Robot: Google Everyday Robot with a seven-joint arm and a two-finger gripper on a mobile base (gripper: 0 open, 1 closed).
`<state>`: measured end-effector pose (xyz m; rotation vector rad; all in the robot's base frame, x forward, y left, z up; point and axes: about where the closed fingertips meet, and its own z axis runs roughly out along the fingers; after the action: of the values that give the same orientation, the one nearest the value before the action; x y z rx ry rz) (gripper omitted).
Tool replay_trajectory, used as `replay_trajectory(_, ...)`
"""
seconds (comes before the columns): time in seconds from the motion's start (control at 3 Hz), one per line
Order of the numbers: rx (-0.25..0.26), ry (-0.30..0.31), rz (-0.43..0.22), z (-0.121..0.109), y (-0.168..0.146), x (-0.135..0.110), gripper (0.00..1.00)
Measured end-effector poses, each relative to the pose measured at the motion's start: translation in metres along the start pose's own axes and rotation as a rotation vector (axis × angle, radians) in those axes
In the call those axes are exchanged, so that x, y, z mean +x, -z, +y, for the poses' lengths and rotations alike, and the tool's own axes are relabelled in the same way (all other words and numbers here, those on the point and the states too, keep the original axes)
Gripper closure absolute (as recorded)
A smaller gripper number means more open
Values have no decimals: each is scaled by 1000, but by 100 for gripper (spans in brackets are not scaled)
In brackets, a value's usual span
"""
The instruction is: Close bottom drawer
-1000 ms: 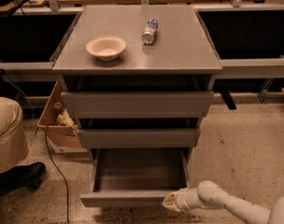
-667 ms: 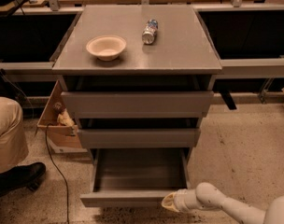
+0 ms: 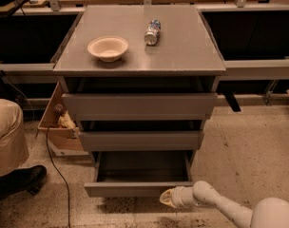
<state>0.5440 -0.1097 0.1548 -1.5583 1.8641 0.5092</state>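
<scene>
The bottom drawer (image 3: 137,189) is the lowest and narrowest grey drawer of the cabinet. It stands pulled out, and its shallow grey box looks empty. My gripper (image 3: 166,198) is at the end of the white arm that comes in from the lower right. Its tip is at the right end of the drawer's flat front panel, touching it or very close to it. The middle drawer (image 3: 140,140) and the top drawer (image 3: 139,106) stick out a little above.
A beige bowl (image 3: 108,48) and a can lying on its side (image 3: 152,31) sit on the cabinet top (image 3: 182,51). A cardboard box (image 3: 56,122) stands left of the cabinet. A person's leg and black shoe (image 3: 14,177) are at far left, and a cable (image 3: 63,184) runs on the speckled floor.
My gripper has shifted slightly left along the drawer's front panel. The drawer is not as far out as before.
</scene>
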Motion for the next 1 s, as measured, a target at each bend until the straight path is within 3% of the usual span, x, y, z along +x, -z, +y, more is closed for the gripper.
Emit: replay_trajectory(1.0, 46, 51, -32, -17, -11, -17, 100)
